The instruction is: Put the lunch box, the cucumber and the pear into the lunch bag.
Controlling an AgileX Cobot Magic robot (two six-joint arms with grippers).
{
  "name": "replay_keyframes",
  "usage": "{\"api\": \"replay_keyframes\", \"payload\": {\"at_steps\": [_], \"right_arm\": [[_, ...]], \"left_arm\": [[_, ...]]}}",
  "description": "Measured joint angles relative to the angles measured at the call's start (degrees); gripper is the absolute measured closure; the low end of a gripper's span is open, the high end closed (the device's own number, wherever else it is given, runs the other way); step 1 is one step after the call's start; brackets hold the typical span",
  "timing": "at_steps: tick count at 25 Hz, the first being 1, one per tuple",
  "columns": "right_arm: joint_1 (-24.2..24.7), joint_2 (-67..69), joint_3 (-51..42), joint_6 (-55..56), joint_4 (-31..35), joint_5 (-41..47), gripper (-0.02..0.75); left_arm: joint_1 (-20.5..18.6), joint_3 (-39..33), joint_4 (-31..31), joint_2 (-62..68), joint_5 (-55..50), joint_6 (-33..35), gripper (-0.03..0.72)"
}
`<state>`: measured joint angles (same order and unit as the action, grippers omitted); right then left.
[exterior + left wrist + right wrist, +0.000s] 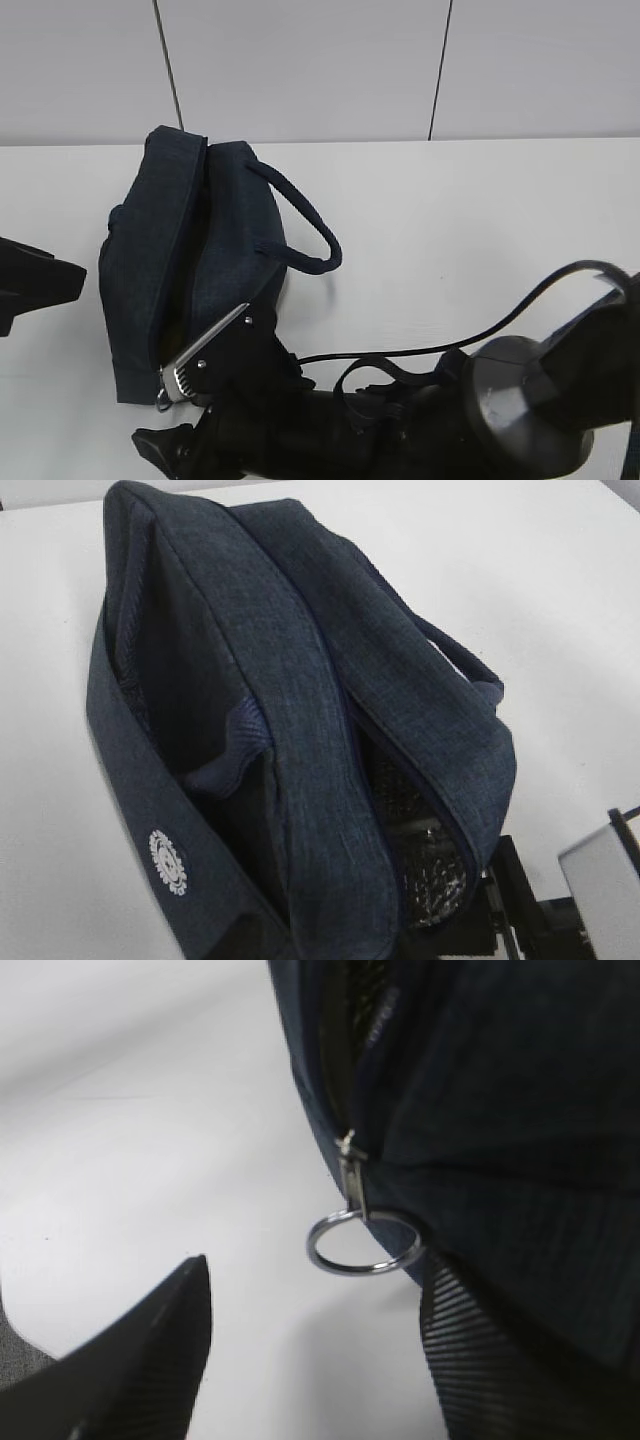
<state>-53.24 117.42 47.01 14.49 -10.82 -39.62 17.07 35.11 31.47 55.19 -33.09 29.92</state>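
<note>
The dark navy lunch bag (190,260) lies on the white table with its looped handle (305,225) towards the right. Its zipper is partly open, and silvery lining (430,880) shows in the left wrist view. The metal ring pull (365,1243) hangs at the bag's near end. My right gripper (315,1360) is open, with the ring just ahead of the gap. Its right fingertip (480,1350) is against the bag fabric (500,1110). In the exterior view my right gripper (170,415) sits at the bag's near corner. My left gripper (35,280) is at the left edge, apart from the bag. The lunch box, cucumber and pear are out of view.
The right arm (450,410) and its cable (520,310) fill the bottom right of the exterior view. The white table (480,220) runs back to a grey panelled wall (320,60).
</note>
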Motion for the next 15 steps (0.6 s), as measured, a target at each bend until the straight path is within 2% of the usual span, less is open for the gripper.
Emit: {"api": "replay_keyframes", "payload": {"at_steps": [9,15], "right_arm": [[0.0,1.01,2.43,2.44,-3.89,0.07,0.226],[0.0,1.04,2.56,2.05,-4.0,3.25,0.227]], "left_arm": [[0.0,0.0,0.0,0.0,0.0,0.0,0.448],[0.0,0.0,0.0,0.0,0.0,0.0,0.448]]}}
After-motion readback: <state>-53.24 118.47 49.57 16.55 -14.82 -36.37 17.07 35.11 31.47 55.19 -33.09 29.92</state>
